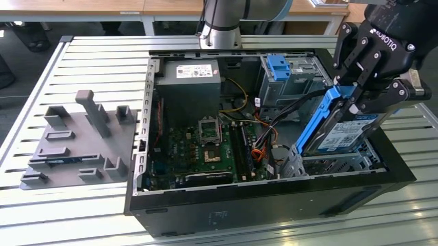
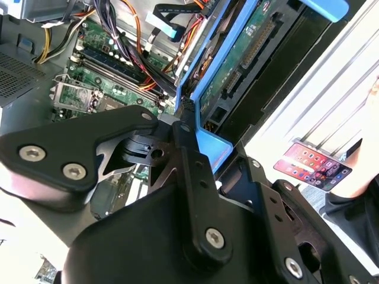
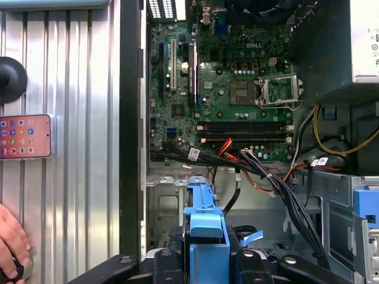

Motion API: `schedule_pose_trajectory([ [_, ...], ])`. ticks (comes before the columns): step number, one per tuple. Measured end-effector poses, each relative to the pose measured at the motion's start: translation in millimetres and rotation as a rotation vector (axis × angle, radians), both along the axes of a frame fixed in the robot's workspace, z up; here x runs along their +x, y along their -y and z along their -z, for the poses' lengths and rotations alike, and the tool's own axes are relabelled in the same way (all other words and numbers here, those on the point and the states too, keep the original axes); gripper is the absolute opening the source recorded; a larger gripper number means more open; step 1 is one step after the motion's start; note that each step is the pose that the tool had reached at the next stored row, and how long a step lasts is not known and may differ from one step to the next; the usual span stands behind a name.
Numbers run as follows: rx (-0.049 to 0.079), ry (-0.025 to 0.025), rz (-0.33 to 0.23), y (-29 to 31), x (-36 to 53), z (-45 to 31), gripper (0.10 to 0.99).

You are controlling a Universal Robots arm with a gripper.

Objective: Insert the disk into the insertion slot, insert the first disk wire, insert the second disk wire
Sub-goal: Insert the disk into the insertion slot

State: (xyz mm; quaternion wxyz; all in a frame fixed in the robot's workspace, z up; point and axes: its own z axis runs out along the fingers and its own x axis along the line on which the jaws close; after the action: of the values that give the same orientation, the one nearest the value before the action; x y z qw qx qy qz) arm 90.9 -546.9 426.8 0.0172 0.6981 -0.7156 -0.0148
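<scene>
My gripper [image 1: 356, 100] is shut on the disk [image 1: 345, 130], a silver-grey drive with a white label in a bright blue carrier frame. The disk hangs tilted, with its lower end down at the insertion slot [image 1: 342, 161], a low perforated metal cage at the exterior view's right of the open computer case. In the first wrist view the blue carrier [image 3: 207, 236] sits between the black fingers [image 3: 169, 263], with the cage [image 3: 169, 204] beyond it. The second wrist view shows the disk's green underside [image 2: 249, 53] and blue frame [image 2: 207, 142]. Black and orange wires [image 1: 287, 110] run beside the disk.
A taller grey cage with a blue latch [image 1: 280, 66] stands behind the slot. The power supply [image 1: 188, 84] and motherboard [image 1: 205, 148] take up the case's other side. A grey fixture [image 1: 82, 138] lies on the slatted table. A phone [image 3: 23, 136] and a hand [image 3: 12, 236] are outside the case.
</scene>
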Motion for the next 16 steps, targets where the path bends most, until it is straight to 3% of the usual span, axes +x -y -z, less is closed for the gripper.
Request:
schedule_pose_trajectory([
  [16,0.000,-0.0003,0.000,0.0,0.0,11.6,0.365],
])
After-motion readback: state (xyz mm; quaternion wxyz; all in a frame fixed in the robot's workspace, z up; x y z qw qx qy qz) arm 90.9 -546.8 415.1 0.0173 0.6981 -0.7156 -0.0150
